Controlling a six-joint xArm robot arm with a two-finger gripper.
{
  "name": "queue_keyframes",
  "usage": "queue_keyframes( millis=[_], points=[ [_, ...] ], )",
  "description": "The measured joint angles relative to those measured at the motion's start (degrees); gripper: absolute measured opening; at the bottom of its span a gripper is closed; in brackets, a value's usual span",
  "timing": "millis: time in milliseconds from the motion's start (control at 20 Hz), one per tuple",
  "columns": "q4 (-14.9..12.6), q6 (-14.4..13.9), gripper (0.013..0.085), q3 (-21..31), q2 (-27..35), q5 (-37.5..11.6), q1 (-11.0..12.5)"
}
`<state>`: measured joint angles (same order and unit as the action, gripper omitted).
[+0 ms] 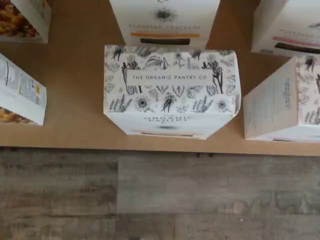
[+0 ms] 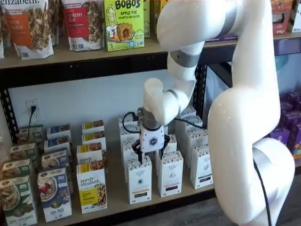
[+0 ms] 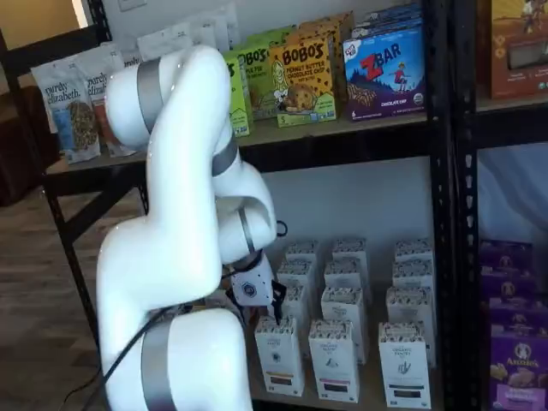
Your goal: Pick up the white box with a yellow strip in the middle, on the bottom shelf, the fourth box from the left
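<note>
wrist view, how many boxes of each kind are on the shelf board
white Organic Pantry cartons: 4
boxes with colourful food pictures: 2
total: 6

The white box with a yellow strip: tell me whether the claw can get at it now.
Probably yes. The claw hangs directly over the white box with a yellow strip, front of its row on the bottom shelf, nothing between them, neighbours standing apart.

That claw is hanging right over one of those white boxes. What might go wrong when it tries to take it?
The white box with a yellow strip has look-alike cartons close behind and beside it, so the claw might bump one or grab the wrong one. It also stands near the bottom shelf's front edge, so a nudge could tip it off.
</note>
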<state>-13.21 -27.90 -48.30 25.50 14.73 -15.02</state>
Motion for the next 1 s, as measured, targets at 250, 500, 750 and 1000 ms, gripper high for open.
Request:
queue_keyframes(
  millis=[250,500,750,1000],
  points=[
    [-1.57,-1.26,0.0850,-2.00,2.20,-0.69,0.29],
    [-1.03,-0.40,0.0850,-3.65,4.00,-1.52,0.65],
    [0.48,1.22,0.0850,-5.40,5.48,-1.51,0.78],
    [3.94,4.44,0.0850,-7.26,7.18,-1.67,0.61]
  ],
)
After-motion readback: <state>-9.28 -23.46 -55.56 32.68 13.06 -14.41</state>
